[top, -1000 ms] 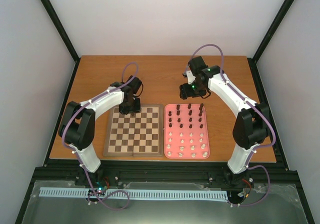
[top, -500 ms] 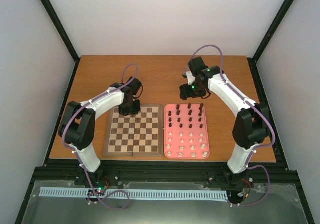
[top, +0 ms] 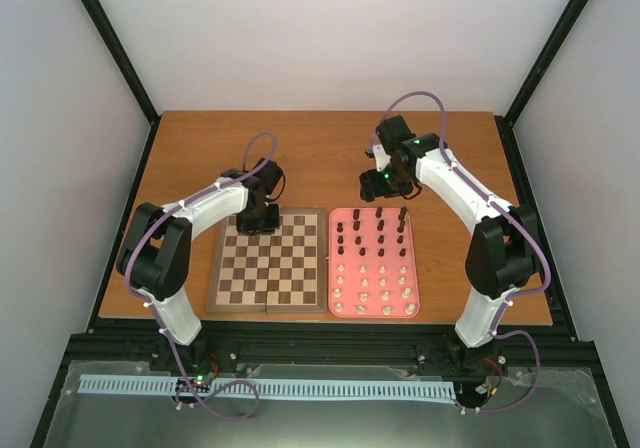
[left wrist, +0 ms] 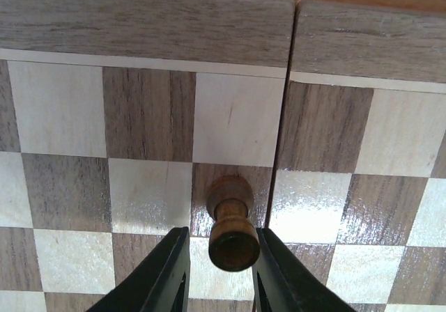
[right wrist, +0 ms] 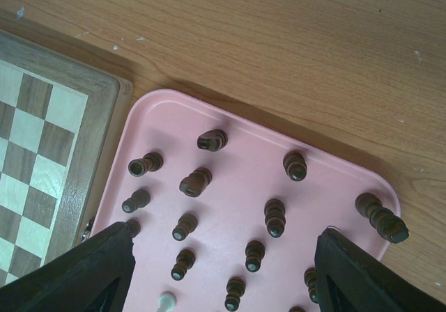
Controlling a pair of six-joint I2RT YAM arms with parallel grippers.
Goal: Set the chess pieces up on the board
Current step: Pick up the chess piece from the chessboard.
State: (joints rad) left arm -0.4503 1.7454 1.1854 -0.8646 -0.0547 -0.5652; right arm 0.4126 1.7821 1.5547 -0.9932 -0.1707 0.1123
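Note:
The board [top: 268, 268] lies left of centre. My left gripper [top: 260, 218] hangs over its far edge. In the left wrist view the gripper [left wrist: 221, 256] straddles one dark brown chess piece [left wrist: 232, 232], which stands upright on a dark square of the board [left wrist: 146, 110], second row from the border, just left of the fold seam. A gap shows on the piece's left; the right finger [left wrist: 279, 270] is at its side. My right gripper [top: 385, 183] is wide open and empty above the far end of the pink tray [top: 391, 236], over dark pieces [right wrist: 275, 214].
The tray [right wrist: 244, 145] holds several dark pieces [top: 360, 226] in its far half and cream-white ones [top: 383, 293] in its near half, some lying on their sides. The board's corner [right wrist: 42, 159] sits just left of the tray. Bare wooden table [top: 320, 158] lies beyond both.
My left gripper has shifted slightly at the board's far edge. The right arm has barely moved.

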